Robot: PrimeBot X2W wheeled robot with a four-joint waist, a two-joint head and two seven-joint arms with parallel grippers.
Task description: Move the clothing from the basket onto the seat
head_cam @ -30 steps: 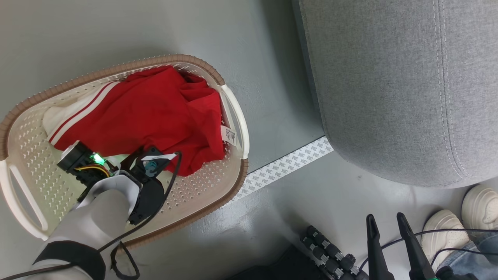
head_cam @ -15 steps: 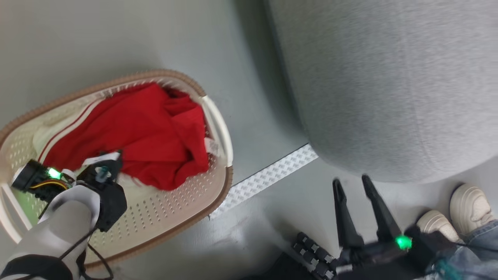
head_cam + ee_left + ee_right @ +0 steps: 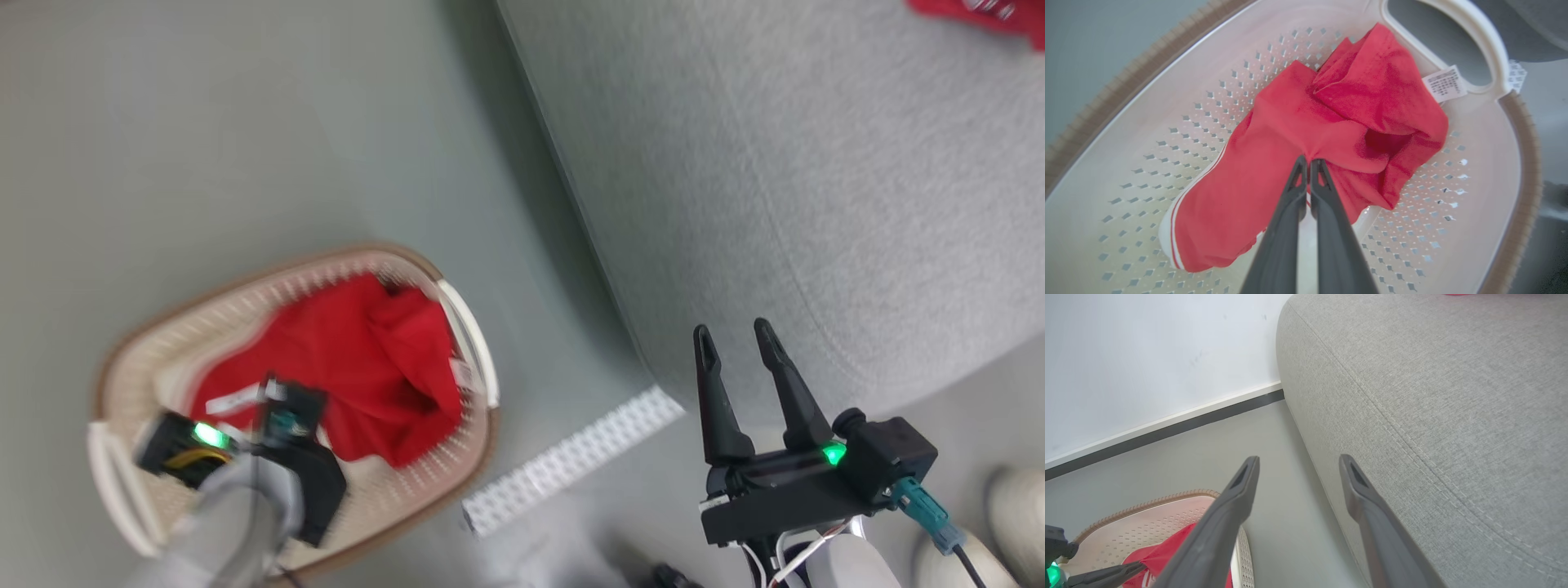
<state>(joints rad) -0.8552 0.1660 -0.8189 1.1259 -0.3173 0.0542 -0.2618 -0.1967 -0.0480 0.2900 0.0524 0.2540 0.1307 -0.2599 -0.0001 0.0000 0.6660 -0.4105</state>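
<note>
The cream basket (image 3: 1167,102) with its brown rim stands on the floor at the lower left of the head view (image 3: 465,327). Red clothing (image 3: 1355,106) with white stripes lies bunched inside it. My left gripper (image 3: 1308,161) reaches down into the basket, shut on a fold of this clothing. My right gripper (image 3: 735,335) stands open with nothing between its fingers, beside the front edge of the grey seat (image 3: 816,204). Another red piece of clothing (image 3: 980,16) lies on the seat at the top right. The right wrist view shows the seat (image 3: 1433,396), the basket (image 3: 1147,522) and the red clothing (image 3: 1167,547).
A strip of white patterned tape (image 3: 571,461) lies on the grey floor between basket and seat. A person's pale shoe (image 3: 1016,506) is at the lower right. A white wall with a dark baseboard (image 3: 1167,428) runs behind the basket.
The head camera has swung, so basket and seat have shifted in the picture. My right gripper has risen, still open. My left gripper stays shut on the red clothing, which looks more bunched.
</note>
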